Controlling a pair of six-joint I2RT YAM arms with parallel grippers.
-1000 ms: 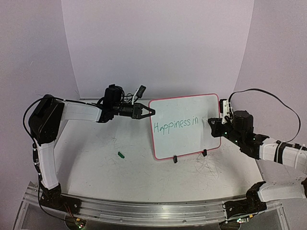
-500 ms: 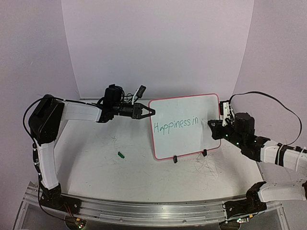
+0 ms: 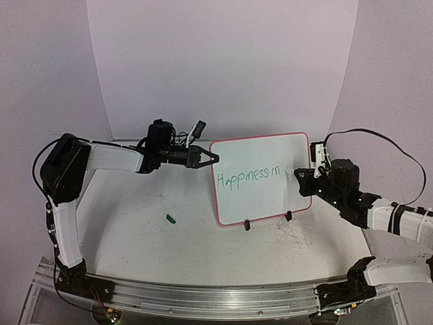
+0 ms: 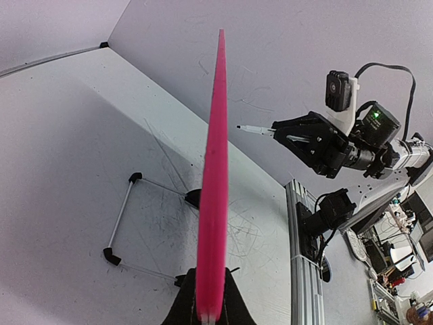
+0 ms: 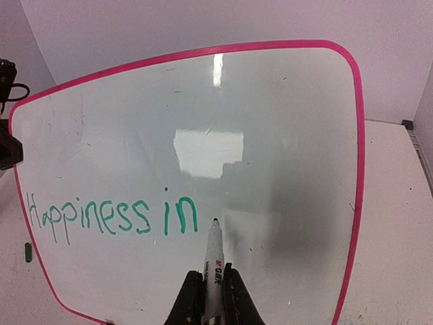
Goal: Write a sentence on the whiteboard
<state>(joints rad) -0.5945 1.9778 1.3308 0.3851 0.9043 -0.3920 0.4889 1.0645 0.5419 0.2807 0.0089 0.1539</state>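
The whiteboard stands tilted on two black clip feet, red-pink rim all round. Green lettering on it reads "Happiness in", also in the right wrist view. My left gripper is shut on the board's left edge; the left wrist view shows the pink rim edge-on between the fingers. My right gripper is shut on a white marker, whose tip sits just right of the "n", close to the board surface. The marker also shows in the left wrist view.
A small green marker cap lies on the white table left of the board. Grey scribble scratches mark the tabletop in front of the board. The board's wire stand shows behind it. A metal rail runs along the near edge.
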